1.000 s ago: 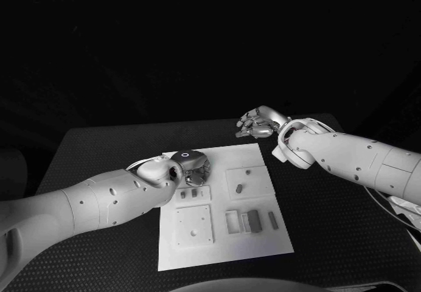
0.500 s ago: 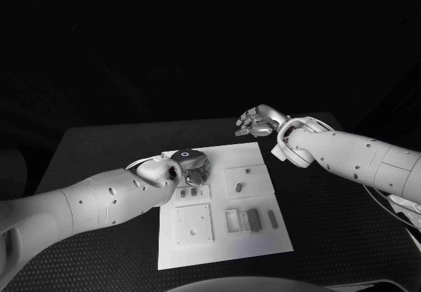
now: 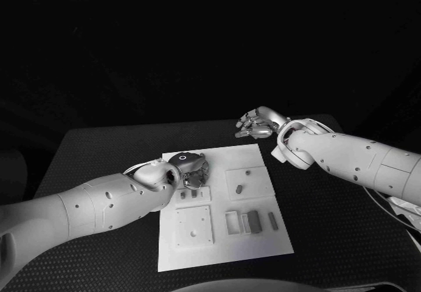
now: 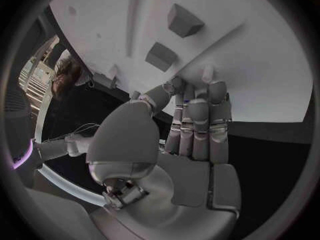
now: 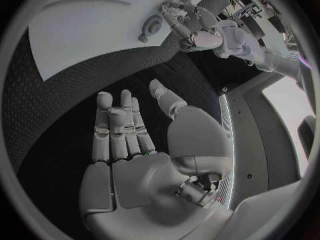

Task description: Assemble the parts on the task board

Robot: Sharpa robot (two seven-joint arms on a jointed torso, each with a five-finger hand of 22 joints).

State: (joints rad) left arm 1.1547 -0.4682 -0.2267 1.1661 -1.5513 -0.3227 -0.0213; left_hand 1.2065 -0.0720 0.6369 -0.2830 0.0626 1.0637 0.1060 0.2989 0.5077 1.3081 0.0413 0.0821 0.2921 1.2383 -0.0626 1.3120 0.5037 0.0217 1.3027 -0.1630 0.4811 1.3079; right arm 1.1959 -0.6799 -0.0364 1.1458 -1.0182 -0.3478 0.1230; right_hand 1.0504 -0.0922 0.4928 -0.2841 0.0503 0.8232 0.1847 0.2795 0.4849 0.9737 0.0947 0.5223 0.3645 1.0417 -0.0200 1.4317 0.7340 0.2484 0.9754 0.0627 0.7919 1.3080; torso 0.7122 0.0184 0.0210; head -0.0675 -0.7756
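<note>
Task board [image 3: 224,210] lies in the middle of the black surface [image 3: 105,152], with small parts [image 3: 253,221] lying on it; no writing on it can be read. Left robot hand [image 3: 188,169] hangs over the board's far left corner, fingers curled and close together, holding nothing. Right robot hand [image 3: 260,123] hovers beyond the board's far edge, fingers extended and empty.

Flat white task board [image 3: 219,243]. Small grey block parts [image 3: 253,221] on it. Black desk [image 3: 333,207], fine dotted weave texture. Silver left hand [image 3: 188,169], silver right hand [image 3: 260,123], both on glossy white arms [image 3: 351,159] with small dark dots.
</note>
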